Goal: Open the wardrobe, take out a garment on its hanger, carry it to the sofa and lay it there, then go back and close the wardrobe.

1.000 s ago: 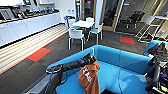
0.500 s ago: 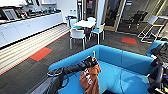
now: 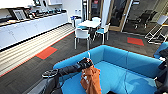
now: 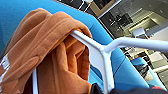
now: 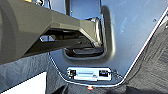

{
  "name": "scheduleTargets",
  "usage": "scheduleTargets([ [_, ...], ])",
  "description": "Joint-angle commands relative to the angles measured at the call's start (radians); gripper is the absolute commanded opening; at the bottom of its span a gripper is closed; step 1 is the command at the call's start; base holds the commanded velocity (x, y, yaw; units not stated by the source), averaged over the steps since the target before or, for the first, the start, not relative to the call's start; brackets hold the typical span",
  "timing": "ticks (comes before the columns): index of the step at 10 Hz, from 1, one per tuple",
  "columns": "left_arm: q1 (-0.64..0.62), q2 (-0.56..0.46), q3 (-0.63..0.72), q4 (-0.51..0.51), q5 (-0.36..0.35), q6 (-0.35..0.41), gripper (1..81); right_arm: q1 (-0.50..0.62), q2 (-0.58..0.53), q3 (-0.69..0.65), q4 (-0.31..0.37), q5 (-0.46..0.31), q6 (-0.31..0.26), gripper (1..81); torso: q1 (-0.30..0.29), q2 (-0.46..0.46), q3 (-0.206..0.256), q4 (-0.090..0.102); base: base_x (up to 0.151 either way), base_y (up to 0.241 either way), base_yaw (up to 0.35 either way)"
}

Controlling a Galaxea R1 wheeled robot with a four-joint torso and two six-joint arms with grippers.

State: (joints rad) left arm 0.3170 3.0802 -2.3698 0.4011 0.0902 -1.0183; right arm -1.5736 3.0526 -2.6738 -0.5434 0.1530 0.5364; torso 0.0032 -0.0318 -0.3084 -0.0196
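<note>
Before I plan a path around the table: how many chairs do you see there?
4 plainly: a white chair nearest the sofa, three more chairs around the white table. More may be hidden behind.

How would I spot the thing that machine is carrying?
Find the big blue sofa in the foreground. Over its seat hangs an orange hoodie on a thin white hanger, held by the left claw; nothing else there is orange cloth.

Bright light; all views soft, blurred.

One sofa (image 3: 120, 67), one garment (image 3: 91, 80), one hanger (image 4: 100, 50), one white table (image 3: 90, 24), several chairs.
</note>
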Motion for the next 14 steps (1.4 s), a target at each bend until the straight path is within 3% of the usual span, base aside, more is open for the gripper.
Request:
scheduleTargets([
  [1,-0.143,-0.076,0.069,0.028,-0.035,0.012,1.0,-0.001,0.005,0.003,-0.007,-0.052,0.002,81.1,0.0,0.0,0.0,0.0,0.0,0.0,0.0],
  [7,-0.022,-0.325,0.228,0.093,-0.05,0.014,1.0,-0.001,0.008,0.003,-0.012,-0.052,0.002,81.1,0.0,0.0,0.0,0.0,0.0,0.0,0.0],
  [14,0.087,-0.379,0.415,0.28,-0.035,0.014,1.0,0.005,0.008,-0.001,-0.012,-0.05,0.002,81.1,0.0,0.0,0.0,0.0,0.0,0.0,0.0],
])
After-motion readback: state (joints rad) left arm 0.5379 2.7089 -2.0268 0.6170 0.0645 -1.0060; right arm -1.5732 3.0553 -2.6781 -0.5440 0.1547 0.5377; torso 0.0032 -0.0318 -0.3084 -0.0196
